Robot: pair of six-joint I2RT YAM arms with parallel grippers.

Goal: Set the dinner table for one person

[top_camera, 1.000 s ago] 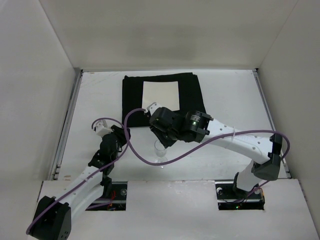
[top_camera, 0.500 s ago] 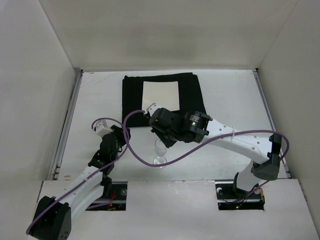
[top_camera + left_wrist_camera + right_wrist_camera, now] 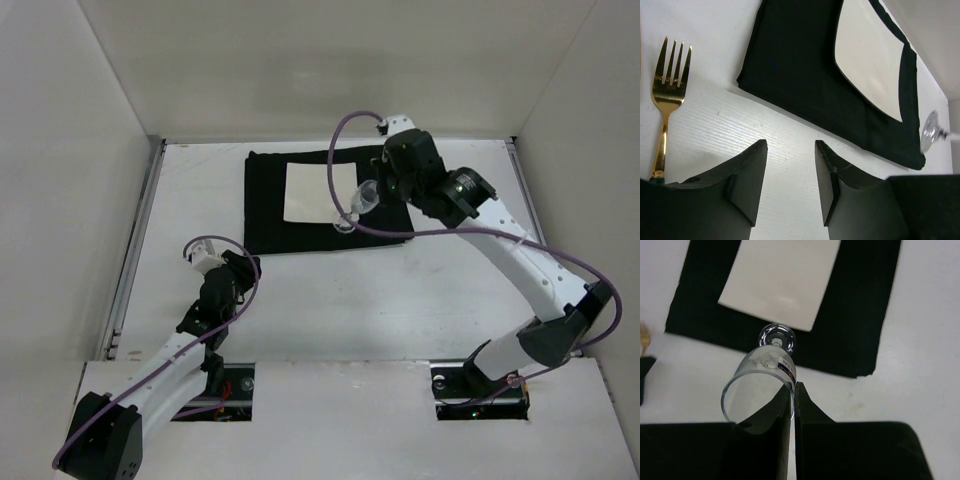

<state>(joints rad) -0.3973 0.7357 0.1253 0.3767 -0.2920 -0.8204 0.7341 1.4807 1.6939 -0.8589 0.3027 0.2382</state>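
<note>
Bench [image 3: 330, 300]: large flat matte-white top, lying level, lightly scuffed. Thin metal rails [image 3: 133, 255] run along its left and right side edges. Left wrist view shows fine streaks across the surface.

— What sort of place was it?
— A robotics lab, a test cell. Plain white panels [image 3: 300, 60] boxed in a white tabletop [image 3: 450, 290] with metal rails [image 3: 135, 240]. The left arm [image 3: 170, 355] and right arm [image 3: 520, 265], trailing purple cables [image 3: 332, 170], were bolted at its edge.
</note>
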